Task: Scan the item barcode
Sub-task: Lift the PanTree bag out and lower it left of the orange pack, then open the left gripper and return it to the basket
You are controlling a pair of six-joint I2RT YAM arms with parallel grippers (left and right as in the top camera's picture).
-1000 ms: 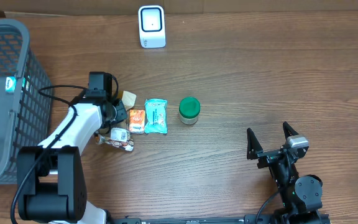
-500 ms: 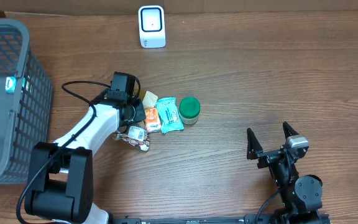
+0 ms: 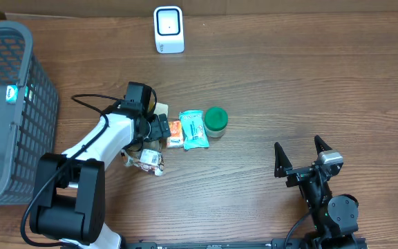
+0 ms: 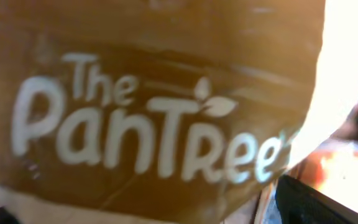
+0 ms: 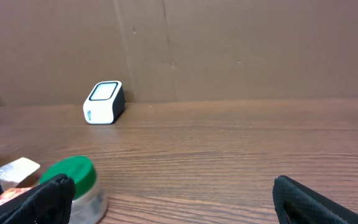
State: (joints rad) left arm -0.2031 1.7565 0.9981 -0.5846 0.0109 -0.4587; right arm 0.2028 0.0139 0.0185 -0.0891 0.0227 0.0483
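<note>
Over the desk (image 3: 309, 76), seen from above, the left claw (image 3: 159, 127) sat at the left end of a row of goods near the middle. The pale corner of a brown packet (image 3: 162, 108) lay at its far side, then an orange packet (image 3: 175, 133), a teal packet (image 3: 194, 129) and a green-lidded jar (image 3: 215, 120). A crinkled packet (image 3: 149, 160) lay nearer the front edge. The left claw's jaws were spread wide. The scanner (image 3: 168, 29) stood well apart by the far edge, and the right claw (image 3: 297, 146) sat spread and empty near the front right corner.

At the left wrist, a brown packet (image 4: 154, 124) lettered "The PanTree" filled the view, right against the claw, with one finger (image 4: 322, 199) beside it. The grip was open.

At the right wrist, the scanner and jar showed beyond spread fingers.

We judged the pick-up step to be in hand. Next the claw needed a firm pinch, a lift, and the barcode turned toward the scanner.
</note>
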